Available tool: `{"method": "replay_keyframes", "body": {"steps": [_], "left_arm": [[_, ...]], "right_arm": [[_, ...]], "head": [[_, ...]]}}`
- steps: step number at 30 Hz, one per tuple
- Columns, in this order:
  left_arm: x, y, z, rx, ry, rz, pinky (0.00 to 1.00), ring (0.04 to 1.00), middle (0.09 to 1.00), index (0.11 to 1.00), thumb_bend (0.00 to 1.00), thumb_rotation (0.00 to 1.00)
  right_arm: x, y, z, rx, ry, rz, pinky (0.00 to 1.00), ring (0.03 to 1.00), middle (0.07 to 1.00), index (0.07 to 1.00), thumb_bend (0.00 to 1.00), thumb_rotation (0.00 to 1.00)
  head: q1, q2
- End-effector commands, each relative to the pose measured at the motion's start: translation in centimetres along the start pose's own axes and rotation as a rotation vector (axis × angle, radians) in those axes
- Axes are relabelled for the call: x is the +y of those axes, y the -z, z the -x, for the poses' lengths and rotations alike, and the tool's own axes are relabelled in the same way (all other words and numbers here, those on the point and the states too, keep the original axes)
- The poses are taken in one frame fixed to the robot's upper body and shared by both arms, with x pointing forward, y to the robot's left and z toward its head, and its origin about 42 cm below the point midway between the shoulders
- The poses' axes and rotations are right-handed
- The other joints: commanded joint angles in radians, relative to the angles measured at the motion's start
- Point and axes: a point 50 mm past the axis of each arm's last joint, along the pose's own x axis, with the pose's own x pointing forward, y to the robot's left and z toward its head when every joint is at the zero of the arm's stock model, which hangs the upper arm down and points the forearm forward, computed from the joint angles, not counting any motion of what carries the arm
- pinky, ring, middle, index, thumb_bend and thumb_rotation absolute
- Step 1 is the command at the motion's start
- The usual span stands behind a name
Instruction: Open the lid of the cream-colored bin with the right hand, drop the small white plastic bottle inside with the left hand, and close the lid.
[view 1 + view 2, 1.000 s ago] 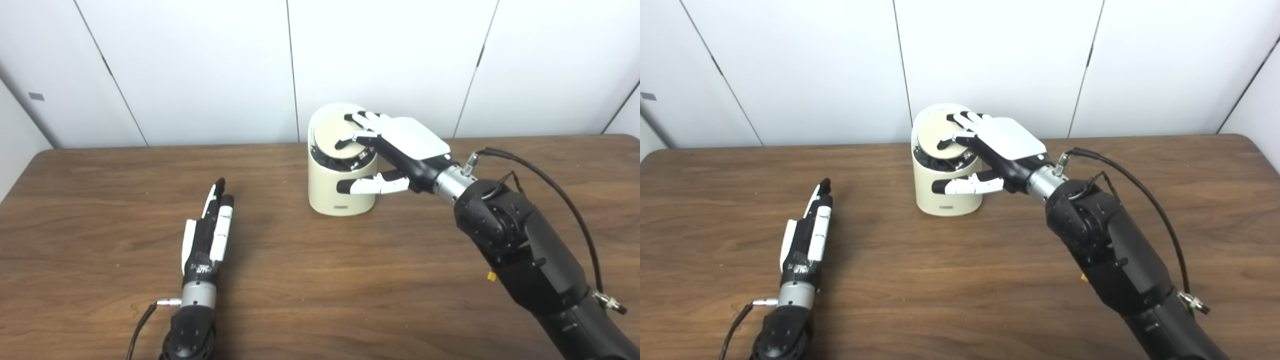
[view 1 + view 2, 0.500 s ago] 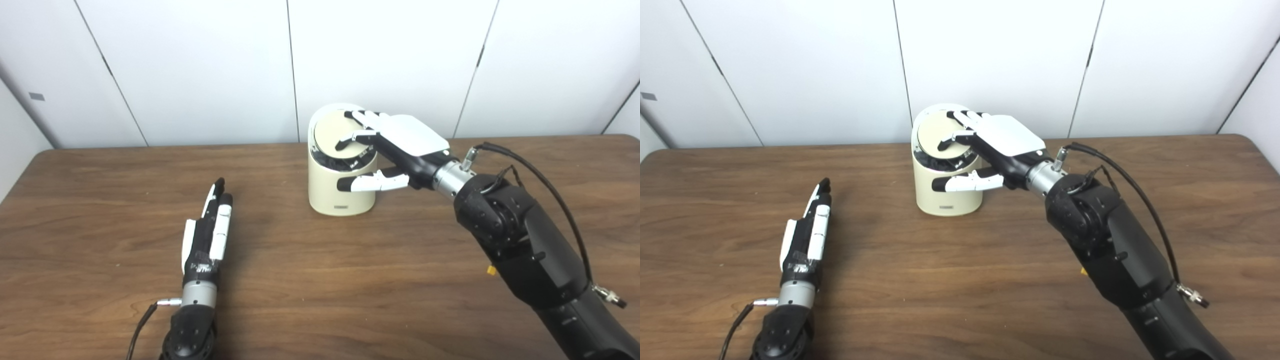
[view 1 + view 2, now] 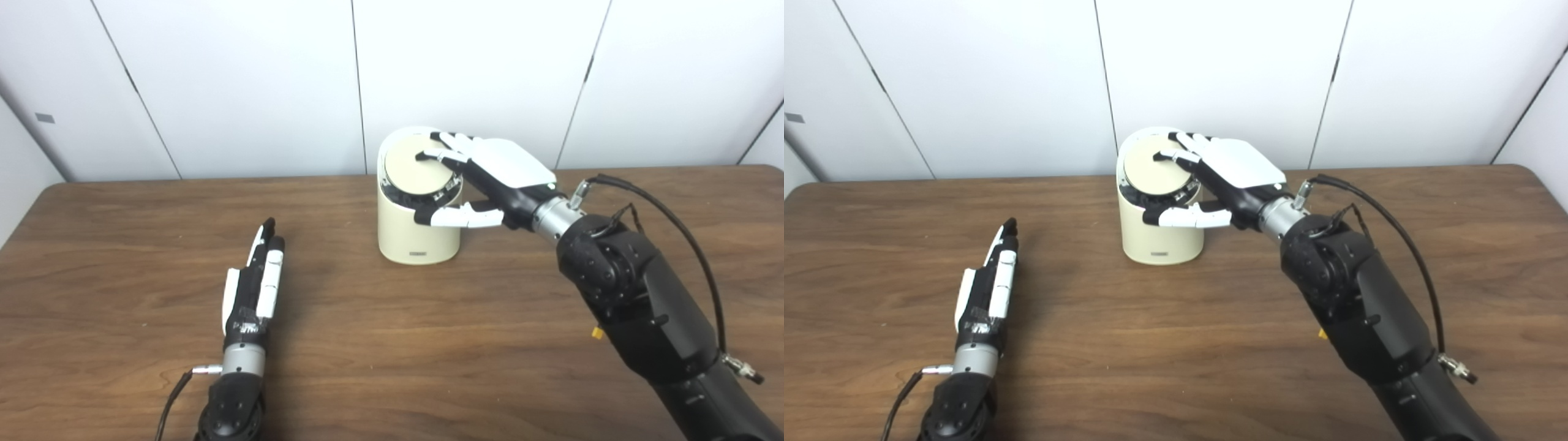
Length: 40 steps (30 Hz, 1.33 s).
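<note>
The cream-colored bin (image 3: pixel 404 236) stands at the table's far middle. Its round lid (image 3: pixel 413 171) sits tilted in the rim, with a dark gap along the front edge. My right hand (image 3: pixel 499 174) reaches over it from the right, open. The index fingertip is at the lid's middle, the other fingertips at its far edge, and the thumb (image 3: pixel 456 215) lies in front of the bin's upper wall. On the near left my left hand (image 3: pixel 254 288) is held on edge above the table, open, fingers straight and holding nothing. No small white bottle shows in either view.
The brown wooden table (image 3: pixel 392 343) runs to a white panelled wall just behind the bin. A black cable (image 3: pixel 674 214) loops off my right forearm. Bare wood lies between my left hand and the bin.
My right hand has risen a little; its fingertips shifted a little farther back over the lid, and the thumb moved up. The left hand has not moved.
</note>
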Motion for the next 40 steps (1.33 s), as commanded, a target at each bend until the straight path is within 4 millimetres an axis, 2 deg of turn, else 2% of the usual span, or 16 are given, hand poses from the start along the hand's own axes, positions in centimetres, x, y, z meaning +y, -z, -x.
{"method": "replay_keyframes", "body": {"steps": [1,8,11,18,23,26,30,35,37,40], "left_arm": [[0.0,-0.9,-0.5,-0.047,-0.002,-0.001,1.00,1.000,1.000,1.000,0.65,1.00],[0.1,-0.7,-0.4,-0.041,0.008,-0.003,1.00,1.000,1.000,1.000,0.65,0.99],[0.2,-0.7,-0.4,-0.041,0.004,-0.005,1.00,1.000,1.000,1.000,0.64,0.99],[0.6,-0.6,-0.5,-0.051,0.001,-0.004,1.00,1.000,1.000,1.000,0.65,1.00],[1.0,-0.6,-0.5,-0.044,0.004,0.022,1.00,1.000,1.000,1.000,0.64,1.00],[1.2,-0.6,-0.4,-0.044,0.005,0.033,1.00,1.000,1.000,1.000,0.63,1.00],[1.4,-0.6,-0.3,-0.025,0.006,0.045,1.00,1.000,1.000,1.000,0.67,1.00],[1.7,-0.7,0.1,-0.028,0.021,0.085,1.00,1.000,1.000,1.000,0.61,1.00],[1.8,-0.8,0.3,-0.022,0.024,0.107,1.00,1.000,1.000,1.000,0.58,1.00],[2.0,-0.9,0.5,-0.017,0.029,0.133,1.00,1.000,1.000,1.000,0.57,1.00]], "right_arm": [[-3.5,-1.1,-0.4,-0.041,0.118,0.020,1.00,1.000,1.000,0.880,0.64,1.00],[-5.3,-0.8,-0.3,-0.037,0.190,-0.005,0.96,1.000,1.000,0.881,0.66,1.00],[-5.8,-0.5,0.1,-0.013,0.201,0.003,0.99,1.000,1.000,0.884,0.67,1.00],[-5.5,1.0,1.7,0.043,0.219,-0.038,1.00,1.000,1.000,0.885,0.62,1.00],[-3.1,3.1,3.3,0.111,0.221,-0.176,0.99,1.000,0.998,0.894,0.60,1.00],[-1.7,4.4,5.1,0.151,0.223,-0.283,0.98,1.000,0.994,0.908,0.59,1.00],[0.5,5.7,7.5,0.221,0.236,-0.494,0.95,0.991,0.989,0.938,0.56,1.00],[3.0,6.6,9.1,0.270,0.266,-0.720,0.91,0.954,0.961,0.930,0.60,1.00],[3.9,6.7,9.4,0.272,0.277,-0.819,0.97,0.983,0.979,0.930,0.61,1.00],[4.9,6.6,9.8,0.277,0.293,-0.924,1.00,0.999,0.997,0.927,0.62,1.00]], "head": [[-0.001,0.001],[-0.004,-0.003],[-0.007,-0.004],[-0.017,-0.003],[-0.019,-0.005],[-0.026,-0.002],[-0.027,0.002],[-0.033,0.006],[-0.034,0.010],[-0.030,0.012]]}}
